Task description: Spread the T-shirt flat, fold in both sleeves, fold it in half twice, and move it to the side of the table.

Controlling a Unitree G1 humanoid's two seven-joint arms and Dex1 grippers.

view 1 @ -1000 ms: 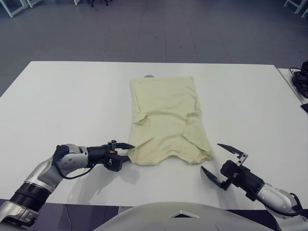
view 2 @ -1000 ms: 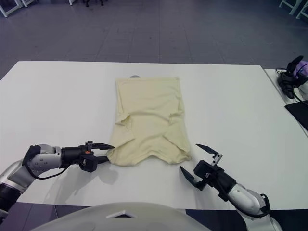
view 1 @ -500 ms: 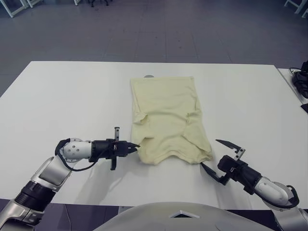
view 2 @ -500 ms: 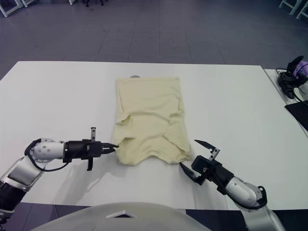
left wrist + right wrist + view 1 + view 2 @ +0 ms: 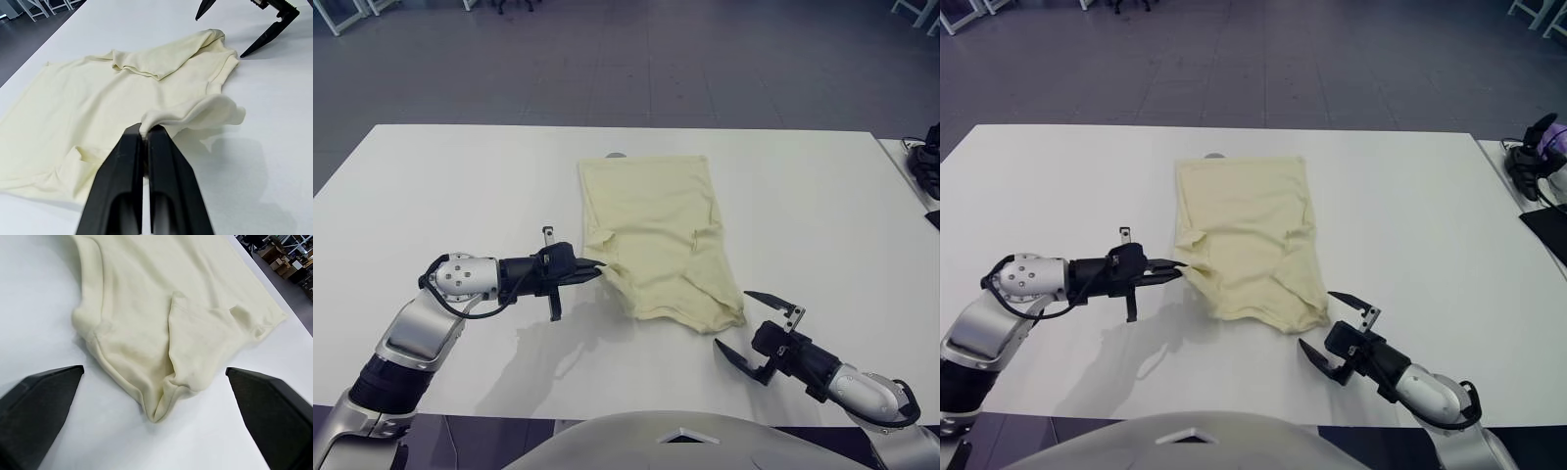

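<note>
T-shirt (image 5: 656, 235), pale yellow, lies mid-worktop (image 5: 460, 186) with both sleeves turned in. The left gripper (image 5: 595, 266) pinches its near left corner, held raised off the surface. The right gripper (image 5: 734, 319) stands wide open, just beside the near right corner and apart from it. The cloth looks light, soft and limp, so it will probably sag and crease. It is best taken at the corners, through all layers.

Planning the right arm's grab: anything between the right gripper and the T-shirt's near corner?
Nothing visible. Only bare table between the open right gripper and the near corner of the T-shirt. The left gripper is shut on the other near corner.
</note>
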